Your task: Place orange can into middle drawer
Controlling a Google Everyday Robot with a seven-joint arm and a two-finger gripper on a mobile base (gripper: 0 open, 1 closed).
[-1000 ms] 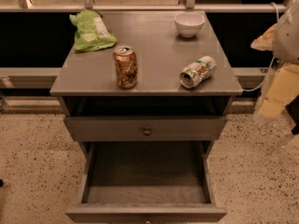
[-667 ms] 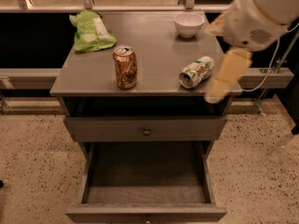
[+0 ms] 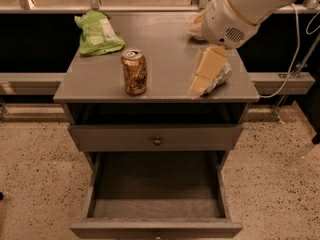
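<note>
Nearest, below the front edge: middle drawer pulled well out, nothing in it; judged left open to receive the can. Above it, upper drawer shut, contents hidden. On the table, close to the front edge, left of centre: orange can, upright, tab uppermost, free of any hold; judged easy to take from the side as stood. Near the front right corner: gripper over the tabletop, well apart from the orange can, overlapping a dented can lying on its side; contact and degree of opening not determinable. Far left corner: green bag, flat. Far right corner: pale bowl, mostly hidden by the arm, contents unseen.
</note>
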